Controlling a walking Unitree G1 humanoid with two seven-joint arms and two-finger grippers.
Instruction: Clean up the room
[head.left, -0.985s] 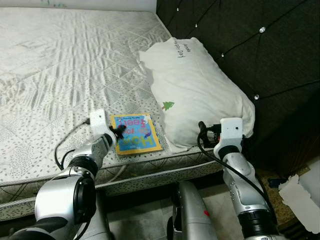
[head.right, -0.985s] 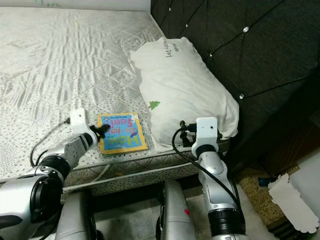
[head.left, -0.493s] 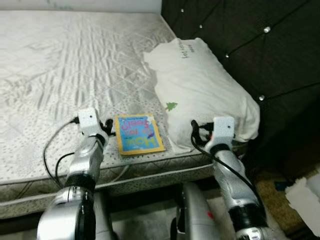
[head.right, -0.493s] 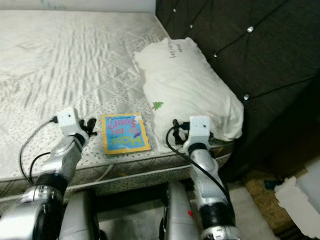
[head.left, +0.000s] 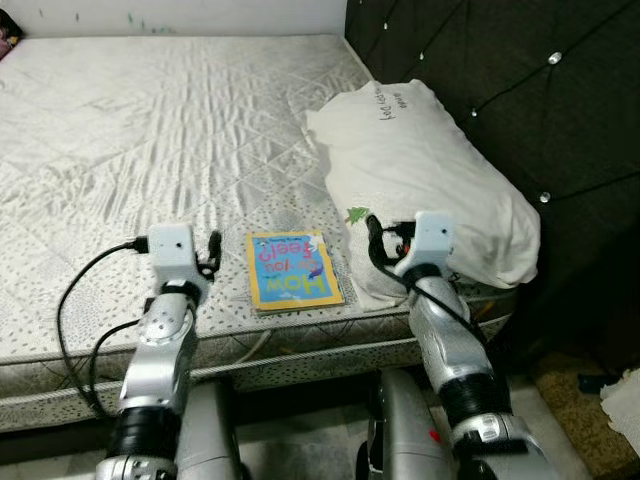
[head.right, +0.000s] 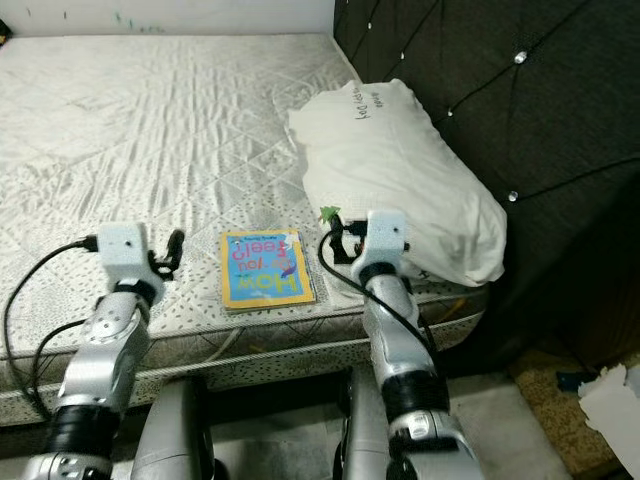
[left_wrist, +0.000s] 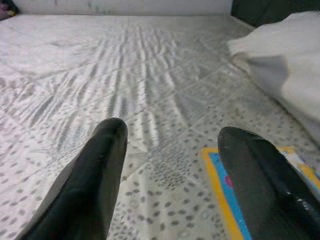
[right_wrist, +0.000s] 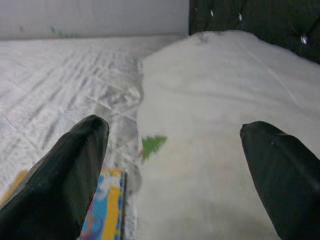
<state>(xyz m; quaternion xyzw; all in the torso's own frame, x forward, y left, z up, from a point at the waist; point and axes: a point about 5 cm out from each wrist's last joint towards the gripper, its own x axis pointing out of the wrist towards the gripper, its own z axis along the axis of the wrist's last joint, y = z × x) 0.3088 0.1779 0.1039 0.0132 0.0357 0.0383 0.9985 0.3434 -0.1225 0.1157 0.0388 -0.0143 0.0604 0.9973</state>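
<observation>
A thin book (head.left: 293, 270) with a yellow border and blue cover lies flat near the mattress's front edge. A white pillow (head.left: 430, 180) with a small green tree mark rests just right of it, against the headboard. My left gripper (head.left: 213, 250) hovers open over the mattress just left of the book, holding nothing. In the left wrist view its fingers (left_wrist: 107, 150) stand apart, with the book's corner (left_wrist: 220, 192) beside one. My right gripper (head.left: 375, 235) is open at the pillow's front left corner, close to the book's right side. The right wrist view looks onto the pillow (right_wrist: 215, 100) and the book (right_wrist: 107, 205).
The bare quilted mattress (head.left: 150, 130) stretches away to the left and back. A dark tufted headboard (head.left: 540, 90) rises on the right. A small dark object (head.left: 8, 25) sits at the far left corner. White paper (head.left: 625, 385) lies on the floor at the lower right.
The camera has shifted. My left gripper has drawn back from the book's left edge onto bare mattress. My right gripper has slid left along the pillow's front toward the tree mark.
</observation>
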